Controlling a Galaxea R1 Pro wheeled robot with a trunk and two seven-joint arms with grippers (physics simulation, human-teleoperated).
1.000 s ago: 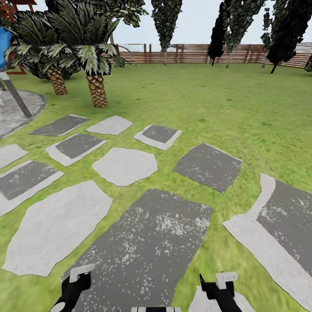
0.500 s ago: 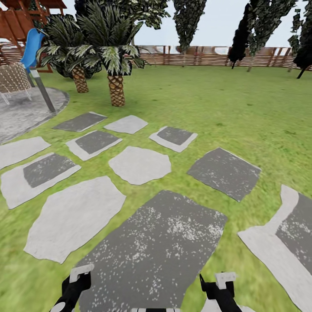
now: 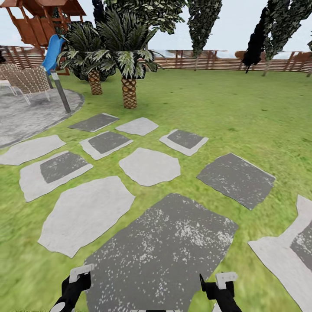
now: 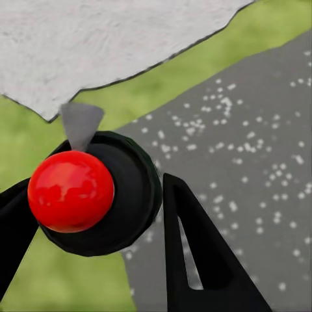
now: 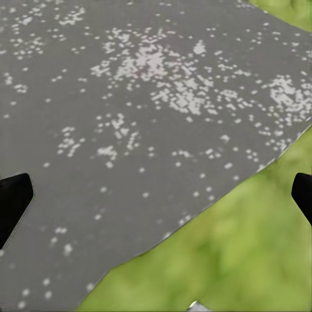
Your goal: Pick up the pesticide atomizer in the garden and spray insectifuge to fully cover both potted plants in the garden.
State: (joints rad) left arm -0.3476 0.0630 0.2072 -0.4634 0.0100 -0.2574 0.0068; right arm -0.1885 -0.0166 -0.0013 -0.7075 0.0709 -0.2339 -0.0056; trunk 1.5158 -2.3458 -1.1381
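Head view: the garden lawn (image 3: 225, 108) spreads out with grey stepping stones, and a large dark speckled slab (image 3: 160, 251) lies straight ahead. Beyond the slab stand two palms (image 3: 125, 56); beside them, round grey paving (image 3: 26, 117) carries wicker chairs (image 3: 26, 80), a bollard light (image 3: 60, 91) and a slide. A slatted fence (image 3: 225, 64) runs behind. Above the slab's near edge, the left gripper (image 3: 76, 281) fingers are spread around a red ball on a black disc (image 4: 71, 192); the right gripper (image 3: 219, 284) jaws stand wide apart, holding nothing.
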